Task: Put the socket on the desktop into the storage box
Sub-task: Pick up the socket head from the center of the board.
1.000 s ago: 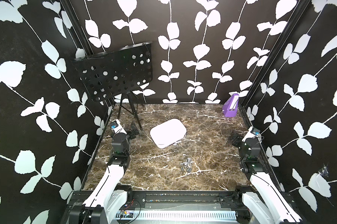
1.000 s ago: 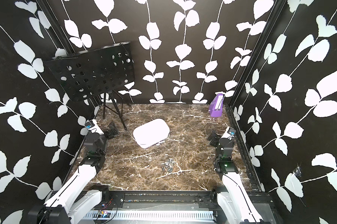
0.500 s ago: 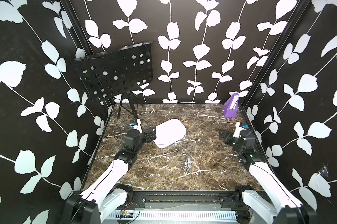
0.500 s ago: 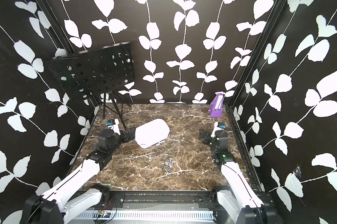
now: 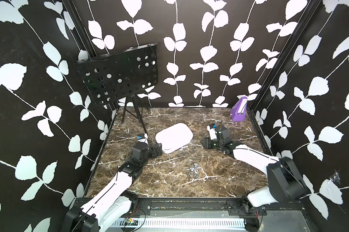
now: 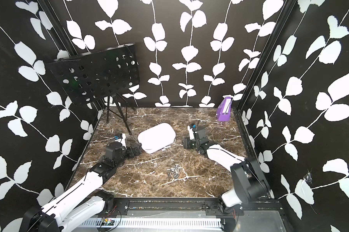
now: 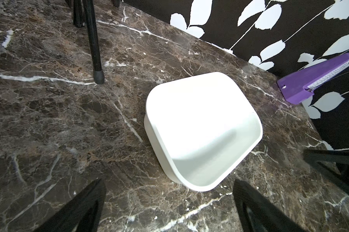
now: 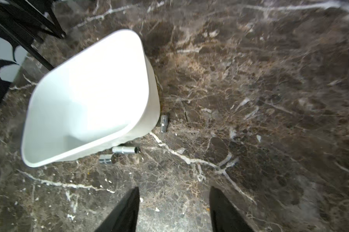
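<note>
The dark-brown marble desktop (image 5: 169, 186) is carrying everything here. A white storage box (image 5: 174, 136) is sitting near its middle, turned at an angle to the edges and showing nothing inside. Three loose sockets (image 8: 125, 150) are lying on the marble just beside the box's nearer walls, one of them by a rounded corner and the other two close together a little further along the side. A heap of sockets (image 5: 192, 173) is lying well apart from the box, toward the front edge. A purple box (image 5: 239, 111) is standing in the far right corner. A black stand (image 5: 138, 118) is resting its thin legs on the far left part, with one rubber foot (image 7: 99, 77) pressing down near the storage box.
</note>
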Tool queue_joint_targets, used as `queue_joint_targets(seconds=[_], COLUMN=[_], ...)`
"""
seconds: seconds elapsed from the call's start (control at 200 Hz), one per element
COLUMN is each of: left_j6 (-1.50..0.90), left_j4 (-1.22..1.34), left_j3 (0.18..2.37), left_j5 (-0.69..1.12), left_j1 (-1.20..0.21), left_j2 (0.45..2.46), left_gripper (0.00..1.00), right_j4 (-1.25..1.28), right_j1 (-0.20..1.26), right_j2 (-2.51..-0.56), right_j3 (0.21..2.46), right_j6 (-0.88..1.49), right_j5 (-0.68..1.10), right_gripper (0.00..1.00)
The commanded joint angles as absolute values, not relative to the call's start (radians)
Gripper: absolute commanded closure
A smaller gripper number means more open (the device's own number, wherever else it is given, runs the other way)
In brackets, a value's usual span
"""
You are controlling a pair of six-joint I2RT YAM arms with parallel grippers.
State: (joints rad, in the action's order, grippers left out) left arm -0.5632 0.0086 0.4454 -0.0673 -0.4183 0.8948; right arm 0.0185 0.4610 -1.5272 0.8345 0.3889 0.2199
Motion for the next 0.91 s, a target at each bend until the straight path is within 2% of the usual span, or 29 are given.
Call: queue_joint_targets(seconds=[0.0, 0.295, 0.9], left_j6=[-0.576, -0.568, -0.572], left_j4=[0.016, 0.02, 0.035], left_j3=[0.448, 0.459, 0.456], left_j5=[-0.062, -0.066, -0.057], left_j1=[-0.422, -0.42, -0.421], left_j2=[0.882, 0.931, 0.95], left_gripper=[0.01, 0.01, 0.01], right_j4=[0.069, 0.156, 0.204], right_j1=[0.49, 0.535, 0.561], right_j2=[-1.577, -1.774, -1.902], right_j3=[0.903, 0.959, 1.02], right_j6=[0.39, 0.424, 0.402], right_j5=[0.225, 0.167, 0.069], right_gripper=[0.48, 0.58, 0.54])
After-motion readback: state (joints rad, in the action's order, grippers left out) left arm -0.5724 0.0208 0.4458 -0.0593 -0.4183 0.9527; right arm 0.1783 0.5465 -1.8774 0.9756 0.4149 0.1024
